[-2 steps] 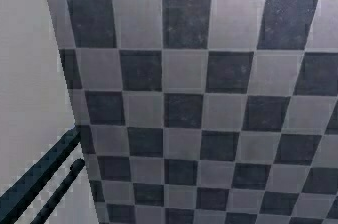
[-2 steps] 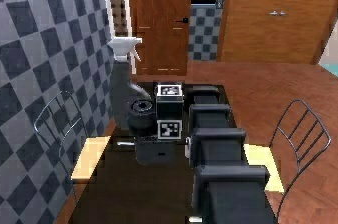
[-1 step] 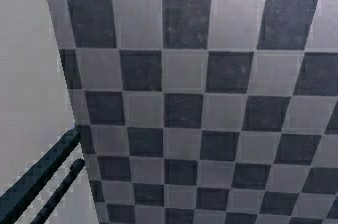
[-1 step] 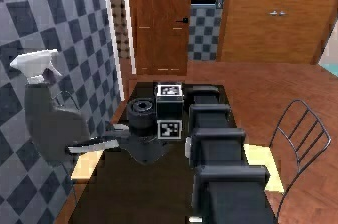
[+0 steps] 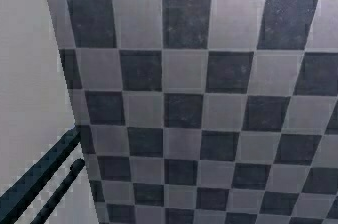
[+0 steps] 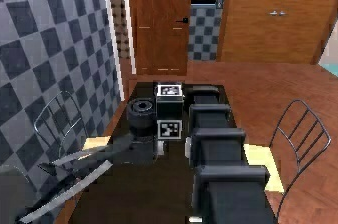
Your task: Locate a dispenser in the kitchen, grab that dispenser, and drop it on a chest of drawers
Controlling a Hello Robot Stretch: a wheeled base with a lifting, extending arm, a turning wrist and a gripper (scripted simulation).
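Note:
In the arm side view my arm (image 6: 217, 150) rises as a dark square bar from the bottom edge, with two white marked squares (image 6: 169, 128) at its far end. Left of them is the gripper (image 6: 139, 118), a dark body over a dark tabletop (image 6: 147, 185). Its grey fingers stand spread apart with nothing between them, so I can tell that it holds nothing. Ahead in the forward view stands a wall of dark and grey checked tiles (image 5: 217, 110).
Metal-framed chairs stand left (image 6: 59, 122) and right (image 6: 302, 130) of the dark table, with pale seats. Beyond lie wood floor, a wooden door (image 6: 159, 35) and wooden panelling (image 6: 277, 30). Dark rails (image 5: 37, 180) cross the forward view's lower left.

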